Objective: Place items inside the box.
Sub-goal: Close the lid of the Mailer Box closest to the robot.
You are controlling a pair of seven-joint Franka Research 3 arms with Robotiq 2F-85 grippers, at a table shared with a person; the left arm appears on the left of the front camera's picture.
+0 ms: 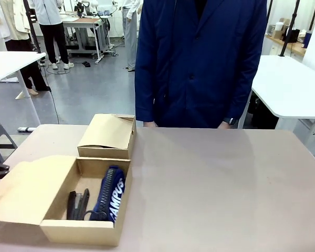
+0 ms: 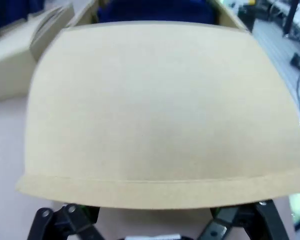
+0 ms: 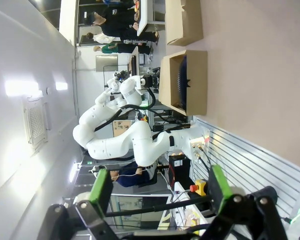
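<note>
Front view shows us the box at the table's near-left corner, its flap lid folded out flat toward nine o'clock, with the navy pouch and black stapler already lying inside; we judge the step in hand to be closing that lid. To do it well we should get the left gripper under the flap's free edge, sweep it up and over toward three o'clock along the hinge arc, and avoid pressing down on the box wall. In the left wrist view the flap's edge sits just above the fingers, toward twelve o'clock, very close, but whether it touches them we cannot tell; those jaws stand fully open. The right gripper is fully open and empty, with the box well apart from it, up toward one o'clock in its own view.
</note>
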